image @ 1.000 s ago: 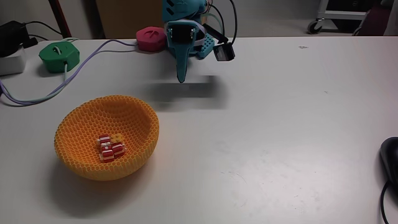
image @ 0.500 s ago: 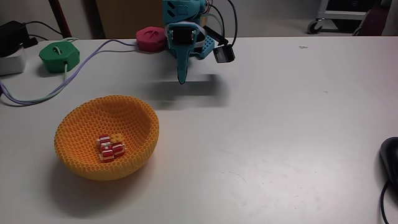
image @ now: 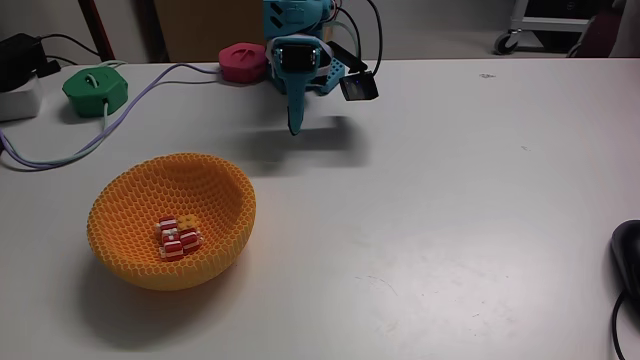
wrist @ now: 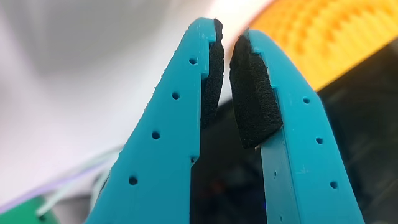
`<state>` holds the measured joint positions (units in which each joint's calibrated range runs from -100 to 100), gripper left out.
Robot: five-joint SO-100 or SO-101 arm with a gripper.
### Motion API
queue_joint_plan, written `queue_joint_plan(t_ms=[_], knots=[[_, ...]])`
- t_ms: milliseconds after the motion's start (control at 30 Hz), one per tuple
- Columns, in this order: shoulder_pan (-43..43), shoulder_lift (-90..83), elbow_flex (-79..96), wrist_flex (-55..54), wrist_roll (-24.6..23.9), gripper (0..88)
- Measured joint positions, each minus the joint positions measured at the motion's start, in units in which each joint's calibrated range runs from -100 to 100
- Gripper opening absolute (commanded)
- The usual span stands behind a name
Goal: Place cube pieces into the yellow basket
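pincer [image: 293,127]: teal two-finger thing hanging nose-down at the back of the worktop, right in front of the arm's base. In the wrist view [wrist: 225,31] the two fingers are pretty much pressed together, just a thin sliver between the black foam pads [wrist: 252,99], and there's nothing between them.

yellow basket [image: 130,252]: big round honeycomb-mesh bowl, sitting on the worktop front-left in the fixed view, well apart from the pincer. A blurry orange chunk of it shows at the top right of the wrist view [wrist: 336,31].

cube pieces [image: 176,237]: all huddled together at the bottom of the basket, touching each other. I can make out red-and-white striped ones plus one yellow-orange one at the back of the pile. Too small for me to count properly.

green puck [image: 96,90]: back-left on the worktop, a pale cable [image: 60,158] running off it toward the left edge.

pink puck [image: 243,62]: just left of the arm's base, at the back.

worktop [image: 450,220]: plain white, a bit scuffed; some dark object [image: 627,255] pokes in at the right edge, can't tell what it is.
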<state>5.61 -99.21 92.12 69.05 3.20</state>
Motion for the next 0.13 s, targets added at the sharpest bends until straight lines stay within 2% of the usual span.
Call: queue_joint_plan(t_ms=[133], knots=[[-0.2,0.0,0.0,0.0,0.1,0.0]])
